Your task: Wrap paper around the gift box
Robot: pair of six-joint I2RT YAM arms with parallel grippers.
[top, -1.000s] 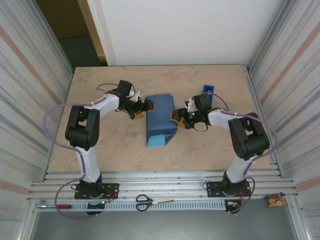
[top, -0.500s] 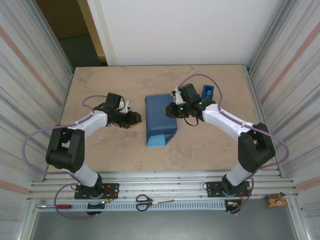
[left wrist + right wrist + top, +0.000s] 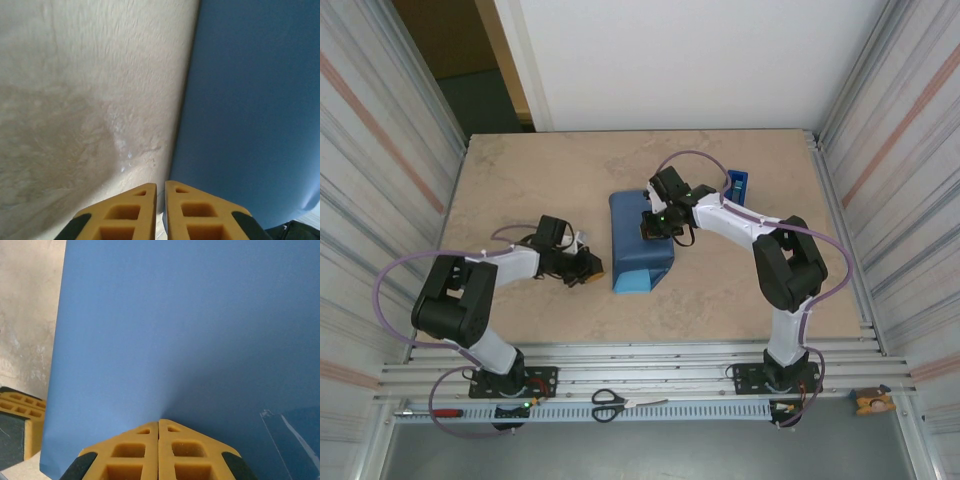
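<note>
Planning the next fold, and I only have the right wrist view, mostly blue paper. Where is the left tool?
Observer: From above, the left tool is low beside the left edge of the paper, shut, gripping nothing.
Operator: How does the paper's near end look?
Observer: It is folded into a lighter blue flap.
Operator: And the tape?
Observer: The blue tape dispenser stands on the table, right of the paper, near its far end.
</note>
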